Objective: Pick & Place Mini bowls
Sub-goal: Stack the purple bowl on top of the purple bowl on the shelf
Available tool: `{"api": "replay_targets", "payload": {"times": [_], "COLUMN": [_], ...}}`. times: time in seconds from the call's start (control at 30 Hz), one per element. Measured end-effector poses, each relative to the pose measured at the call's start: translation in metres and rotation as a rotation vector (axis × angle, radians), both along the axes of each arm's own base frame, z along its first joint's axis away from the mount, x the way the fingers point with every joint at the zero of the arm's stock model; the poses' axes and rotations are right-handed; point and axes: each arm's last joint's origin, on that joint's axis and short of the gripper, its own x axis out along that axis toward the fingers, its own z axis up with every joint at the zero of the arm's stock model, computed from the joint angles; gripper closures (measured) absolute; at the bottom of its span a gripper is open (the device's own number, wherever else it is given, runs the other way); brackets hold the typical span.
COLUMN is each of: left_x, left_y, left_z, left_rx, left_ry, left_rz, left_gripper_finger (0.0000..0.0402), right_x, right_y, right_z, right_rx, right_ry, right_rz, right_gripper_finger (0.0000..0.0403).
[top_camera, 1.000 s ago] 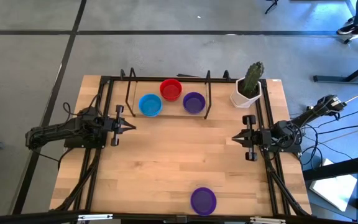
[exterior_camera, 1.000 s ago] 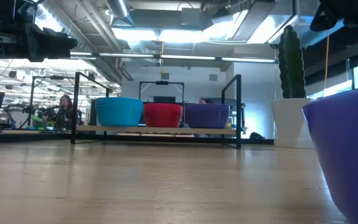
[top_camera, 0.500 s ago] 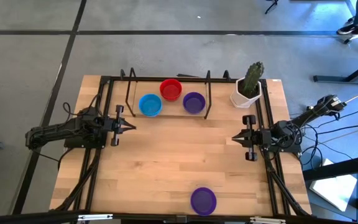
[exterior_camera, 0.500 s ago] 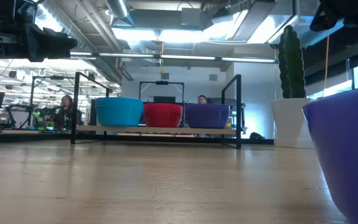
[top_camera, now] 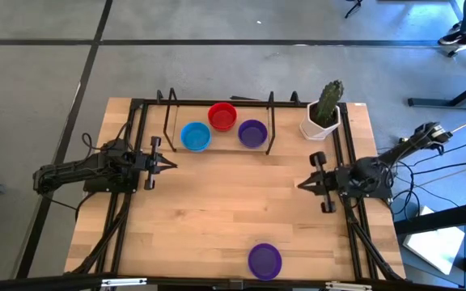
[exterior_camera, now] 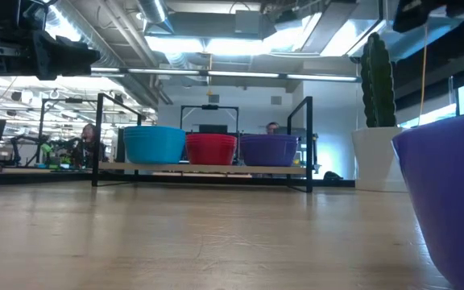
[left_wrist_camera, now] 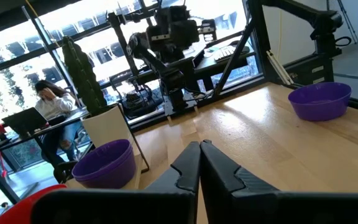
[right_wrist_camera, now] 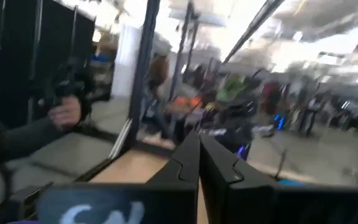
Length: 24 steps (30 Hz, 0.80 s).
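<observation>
A blue bowl (top_camera: 195, 136), a red bowl (top_camera: 222, 116) and a purple bowl (top_camera: 252, 133) stand inside a black wire rack at the table's far side. A second purple bowl (top_camera: 264, 261) stands alone near the near edge; in the low view it fills the right side (exterior_camera: 449, 193), and the left wrist view shows it (left_wrist_camera: 319, 101). My left gripper (top_camera: 172, 164) hovers shut at the left side. My right gripper (top_camera: 301, 185) hovers shut at the right side, its fingertips together in its wrist view (right_wrist_camera: 199, 144).
A white pot with a cactus (top_camera: 324, 113) stands at the far right corner. The black rack frame (top_camera: 270, 121) fences the three bowls. Bare wood lies between the two grippers. Cables (top_camera: 427, 174) run off the right side. People show in the room beyond the table.
My right gripper has swung slightly toward the table's near edge and turned, its arm now slanting; its wrist view is blurred by motion. The left arm and all bowls have kept still.
</observation>
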Motion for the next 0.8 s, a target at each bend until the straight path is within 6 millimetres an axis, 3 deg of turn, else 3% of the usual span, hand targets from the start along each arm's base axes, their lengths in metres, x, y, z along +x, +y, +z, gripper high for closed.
{"api": "replay_targets", "payload": {"times": [0.17, 0.4, 0.63, 0.8], "left_x": [0.000, 0.000, 0.000, 0.000], "left_y": [0.000, 0.000, 0.000, 0.000], "left_z": [0.000, 0.000, -0.002, -0.001], "left_rx": [0.000, 0.000, -0.004, -0.003], "left_ry": [0.000, 0.000, 0.017, 0.014], "left_rz": [0.000, 0.000, 0.003, 0.003], "left_gripper_finger": [0.0399, 0.0392, 0.0396, 0.0397], "right_x": [0.034, 0.094, 0.142, 0.163], "right_y": [0.017, 0.049, 0.082, 0.107], "right_z": [0.013, 0.029, 0.054, 0.048], "right_rx": [0.021, -0.105, -0.091, -0.109], "right_ry": [0.195, 0.451, 0.780, 1.043], "right_rz": [-0.028, -0.046, 0.041, 0.111], "right_gripper_finger": [0.0395, 0.0386, 0.0305, 0.0238]}}
